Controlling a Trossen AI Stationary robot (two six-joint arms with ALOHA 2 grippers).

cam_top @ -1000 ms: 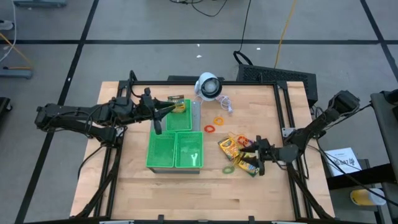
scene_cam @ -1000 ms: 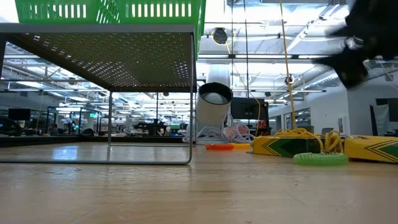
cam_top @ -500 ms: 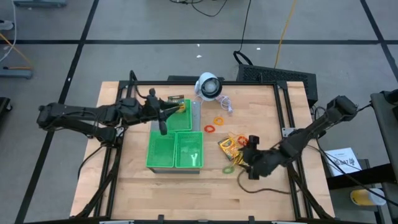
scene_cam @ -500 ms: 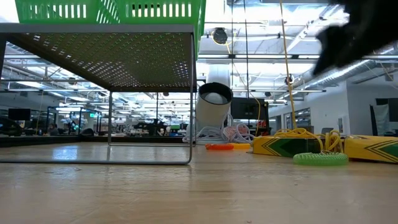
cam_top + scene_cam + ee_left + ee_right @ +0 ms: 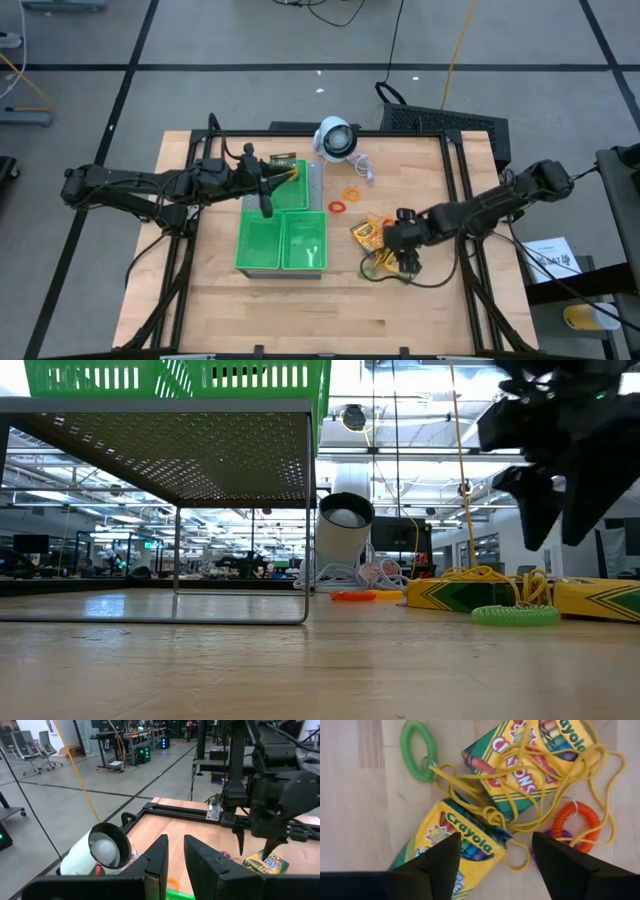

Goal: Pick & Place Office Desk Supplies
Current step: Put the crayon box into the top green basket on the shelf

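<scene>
Two yellow-and-green crayon boxes (image 5: pixel 525 765) (image 5: pixel 455 845) lie flat on the wood, tangled in tan-yellow rubber bands (image 5: pixel 520 795). A green loop (image 5: pixel 420 750) and an orange loop (image 5: pixel 582 822) lie beside them. My right gripper (image 5: pixel 495 855) (image 5: pixel 405 260) hovers open above them, fingers pointing down, clear of the boxes in the low view (image 5: pixel 560 520). A third box (image 5: pixel 288 168) lies at the far end of the green trays. My left gripper (image 5: pixel 176 850) (image 5: pixel 268 192) hangs over it, pointing at the table's right, with only a narrow gap between its fingers and nothing in it.
Green compartment trays (image 5: pixel 282 242) sit on a mesh stand (image 5: pixel 170 450) left of centre. A white round device (image 5: pixel 336 138) with a cord stands at the far edge. Orange (image 5: pixel 350 193) and red (image 5: pixel 338 207) loops lie between it and the boxes. Bare wood shows along the near edge.
My right gripper has tipped to point down and come lower over the crayon boxes. My left gripper has crept a little toward the right over the trays. The boxes and bands have stayed put.
</scene>
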